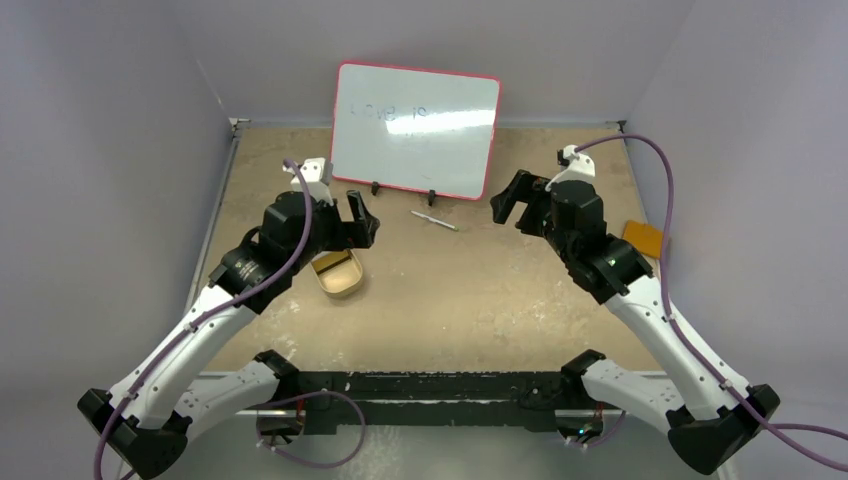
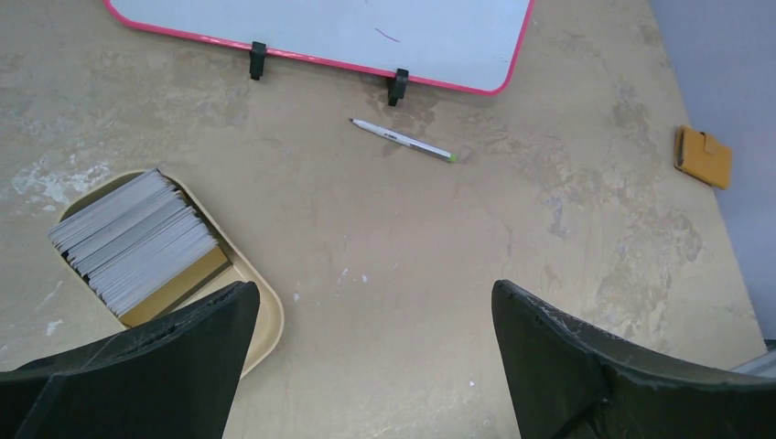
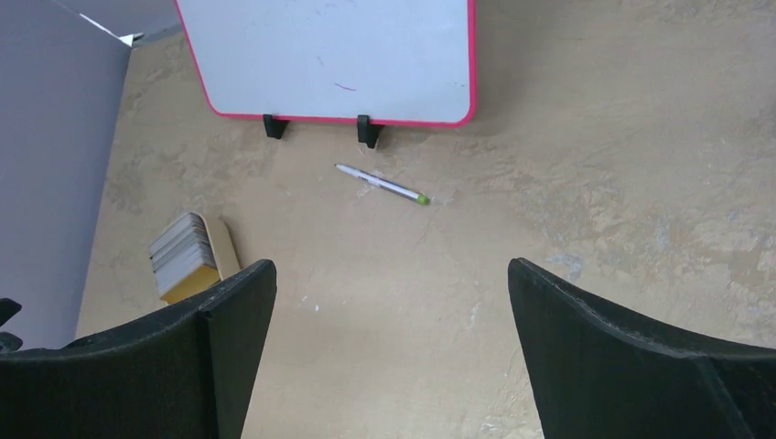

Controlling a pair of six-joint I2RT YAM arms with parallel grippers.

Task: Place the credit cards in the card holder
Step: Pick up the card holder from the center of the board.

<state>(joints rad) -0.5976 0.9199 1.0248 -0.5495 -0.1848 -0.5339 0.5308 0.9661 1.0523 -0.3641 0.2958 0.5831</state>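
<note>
The credit cards (image 2: 137,240) stand on edge as a tight pale-grey stack, with a yellow one at the near end, inside an oval tan tin dish (image 2: 265,311). The stack (image 3: 183,251) also shows at the left of the right wrist view. The card holder (image 1: 642,238), a small orange wallet, lies closed by the right wall, and appears again (image 2: 703,156) at the right of the left wrist view. My left gripper (image 1: 358,220) hovers open just right of the dish, empty (image 2: 373,293). My right gripper (image 1: 508,205) hangs open and empty (image 3: 391,270), left of the card holder.
A pink-framed whiteboard (image 1: 415,130) stands on two black clips at the back centre. A slim pen (image 1: 435,221) lies on the table in front of it, between the two grippers. Grey walls close in the left, right and back sides.
</note>
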